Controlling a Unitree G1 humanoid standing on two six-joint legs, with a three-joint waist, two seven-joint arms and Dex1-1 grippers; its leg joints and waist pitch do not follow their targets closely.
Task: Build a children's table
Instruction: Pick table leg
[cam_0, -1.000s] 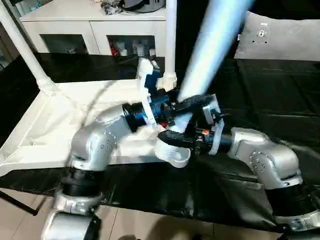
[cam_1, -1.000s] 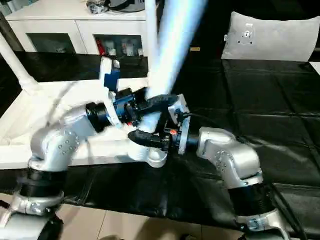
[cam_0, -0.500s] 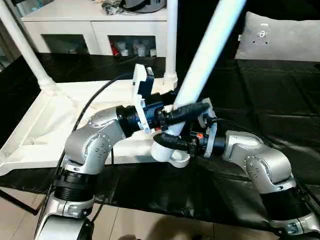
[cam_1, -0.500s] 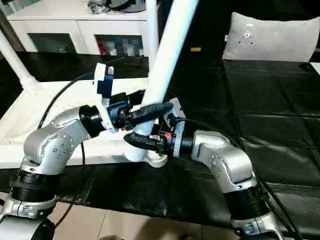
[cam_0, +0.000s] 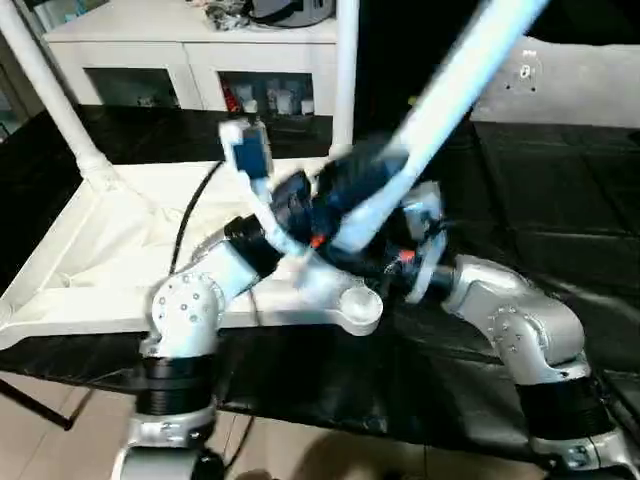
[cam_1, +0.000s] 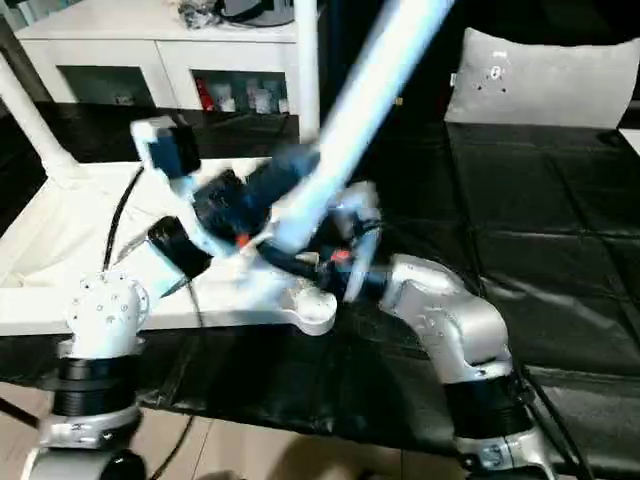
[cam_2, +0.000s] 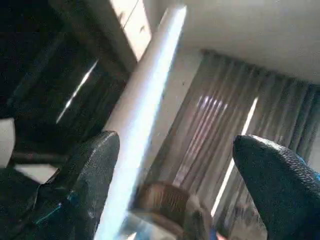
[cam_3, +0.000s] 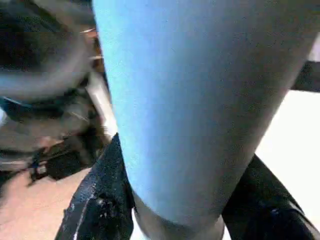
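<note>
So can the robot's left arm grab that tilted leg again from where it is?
Probably yes. The left gripper is open, with one of its fingers right beside the tilted leg, which the right gripper clamps.

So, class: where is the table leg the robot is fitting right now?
The leg leans toward the robot's right above the tabletop's near corner socket, clamped by the right gripper.

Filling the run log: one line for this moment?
step: third leg into near corner socket | right pincer: shut on leg | left pincer: open | two legs seated
</note>
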